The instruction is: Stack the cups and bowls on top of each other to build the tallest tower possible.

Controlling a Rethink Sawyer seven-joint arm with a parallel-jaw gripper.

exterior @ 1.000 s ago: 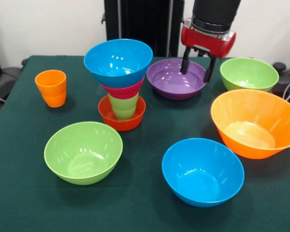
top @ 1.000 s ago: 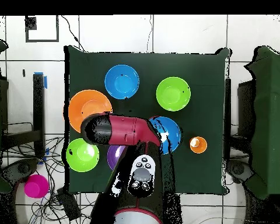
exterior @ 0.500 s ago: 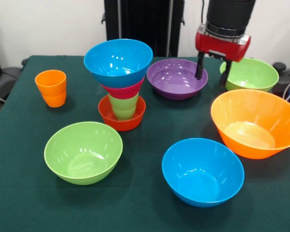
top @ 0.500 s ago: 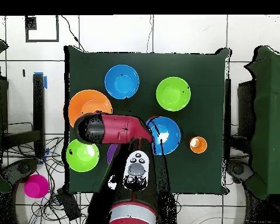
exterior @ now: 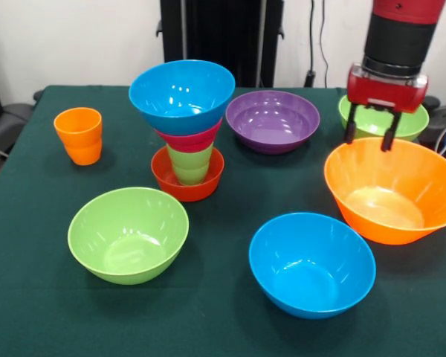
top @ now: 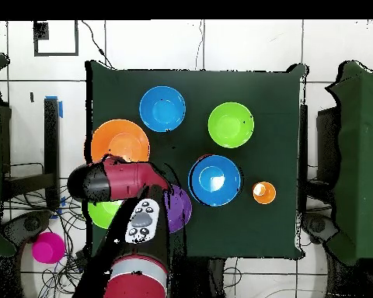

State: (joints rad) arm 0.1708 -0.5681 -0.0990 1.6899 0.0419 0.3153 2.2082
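Note:
The tower (exterior: 184, 126) stands left of centre: a small red-orange bowl at the base, a light green cup, a pink bowl, and a blue bowl (exterior: 182, 95) on top. From overhead the tower (top: 215, 180) shows only as that blue top. An orange cup (exterior: 79, 135) stands alone at the left. My gripper (exterior: 369, 137) hangs open and empty at the right. It is over the far rim of the large orange bowl (exterior: 390, 190) and in front of a lime green bowl (exterior: 410, 119). The purple bowl (exterior: 273, 120) sits between the tower and the gripper.
A second lime green bowl (exterior: 128, 234) and a second blue bowl (exterior: 312, 264) sit near the table's front edge. In the overhead view the red arm (top: 116, 182) covers part of the purple bowl (top: 179, 208) and most of a green bowl (top: 102, 213).
The open gripper has swung from over the purple bowl's right rim to the right in the front view. It now stands over the large orange bowl's far rim. No bowl or cup has moved.

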